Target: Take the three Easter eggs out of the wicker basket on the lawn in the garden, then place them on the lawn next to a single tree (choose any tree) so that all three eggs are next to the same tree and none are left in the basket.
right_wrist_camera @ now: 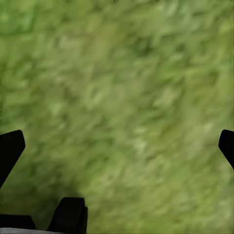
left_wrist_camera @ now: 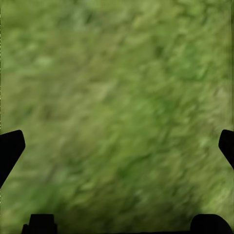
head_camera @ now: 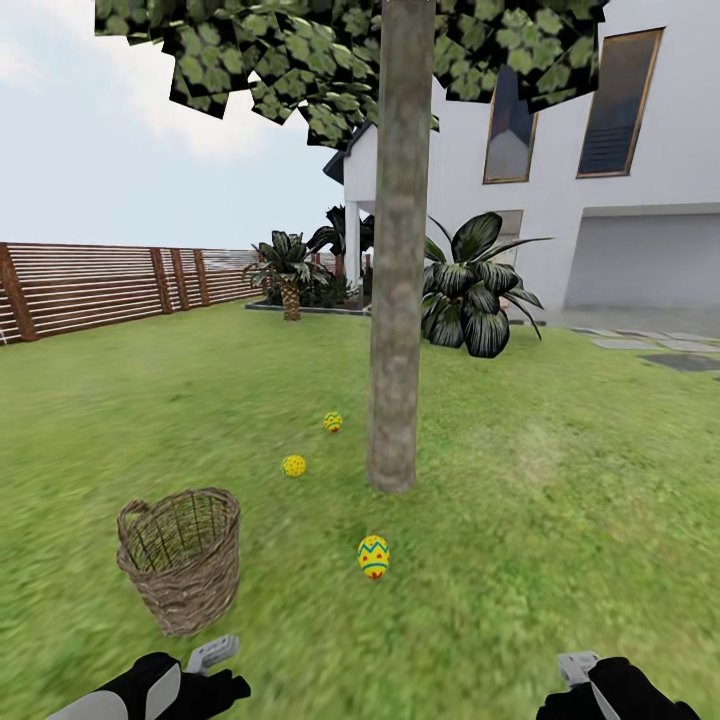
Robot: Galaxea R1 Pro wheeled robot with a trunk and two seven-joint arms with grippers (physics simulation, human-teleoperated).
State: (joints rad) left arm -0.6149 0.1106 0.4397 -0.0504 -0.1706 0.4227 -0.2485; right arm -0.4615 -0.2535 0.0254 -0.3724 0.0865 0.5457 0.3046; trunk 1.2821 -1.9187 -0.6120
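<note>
Arms both sit low at the near edge of head view, forearms in black/white covers angled inward, wrists just above the grass. Left end effector (head_camera: 222,668) is close to the base of the wicker basket (head_camera: 183,572), not touching it; right end effector (head_camera: 578,672) is well apart on the other side, over bare lawn (head_camera: 560,480). In the left wrist view the fingertips (left_wrist_camera: 10,148) stand at opposite edges w/ only blurred grass between them: spread wide, nothing held. Same in the right wrist view, fingertips (right_wrist_camera: 10,148) far apart over grass, released, empty.

Outward: basket stands upright on the lawn, open weave, small loop handle at rim; inside looks empty as far as the weave shows. Three Easter eggs lie on the grass outside it. Nearest egg (head_camera: 373,556) upright, between basket and tree (head_camera: 398,300), near the trunk base. Second egg (head_camera: 293,465) just beside the trunk on robot's left. Third egg (head_camera: 333,421) a bit farther back, also near the trunk. Behind: wooden fence (head_camera: 120,285), palms (head_camera: 290,270), white house (head_camera: 600,180).
</note>
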